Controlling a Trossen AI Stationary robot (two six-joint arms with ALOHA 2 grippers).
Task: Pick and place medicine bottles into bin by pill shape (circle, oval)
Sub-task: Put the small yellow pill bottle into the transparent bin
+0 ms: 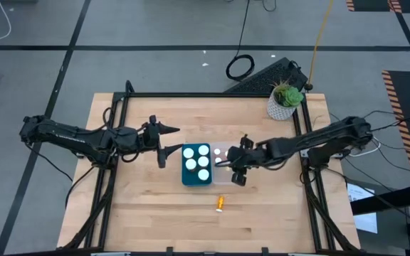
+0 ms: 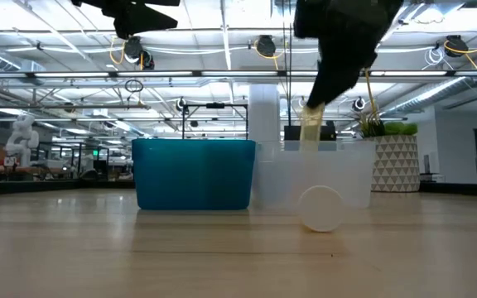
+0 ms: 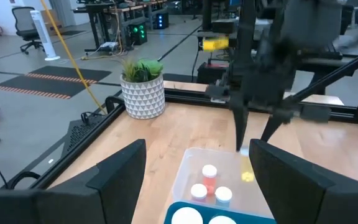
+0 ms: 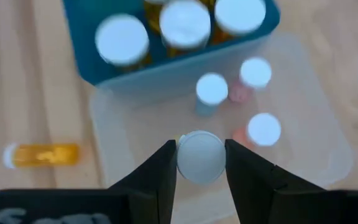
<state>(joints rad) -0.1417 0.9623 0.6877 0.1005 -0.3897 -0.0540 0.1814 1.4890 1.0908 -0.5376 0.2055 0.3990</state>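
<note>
Here the right gripper (image 4: 201, 163) hangs over the clear bin (image 4: 328, 124), its fingers (image 4: 157, 171) clamped on a white-capped medicine bottle (image 4: 200, 155) held upright above the bin's near side. Three slim bottles already stand in that bin, and the teal bin (image 1: 188, 176) touching it holds five wider white-capped ones. One amber bottle (image 1: 219, 204) lies on its side on the wooden surface (image 1: 141, 213), apart from both bins. The left gripper (image 1: 164, 146) waits just beside the teal bin with its fingers spread and empty. The risk now, as I judge it, is in the release: the held bottle sits close to the clear bin's wall, so a drop from this height could clip the rim and tumble out, or land on the standing bottles and knock them over. A slightly off-centre grip could also let it tilt as the fingers part. The potted plant (image 1: 285, 102) is well clear.
</note>
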